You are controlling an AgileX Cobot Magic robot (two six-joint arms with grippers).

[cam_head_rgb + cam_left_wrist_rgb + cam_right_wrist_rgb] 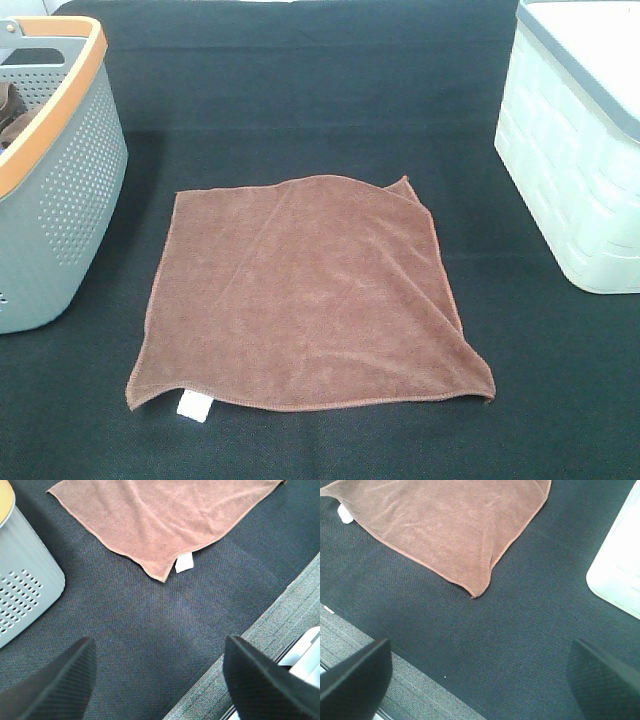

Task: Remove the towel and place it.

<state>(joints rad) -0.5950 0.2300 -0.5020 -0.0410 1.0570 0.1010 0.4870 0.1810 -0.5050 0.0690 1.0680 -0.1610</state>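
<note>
The reddish-brown towel (305, 295) lies spread flat on the black table cover, midway between the two containers, with its small white tag (192, 406) at the near edge. It also shows in the left wrist view (160, 515) and the right wrist view (445, 525). Neither gripper shows in the exterior high view. My left gripper (160, 680) is open and empty, hovering near the table's front edge, short of the towel's near left corner. My right gripper (480, 680) is open and empty, short of the towel's near right corner.
A grey perforated basket with an orange rim (60, 170) stands at the left, with dark cloth inside. A white lidded bin (580, 150) stands at the right. The black cover's front edge and grey floor (260, 660) lie just behind the grippers.
</note>
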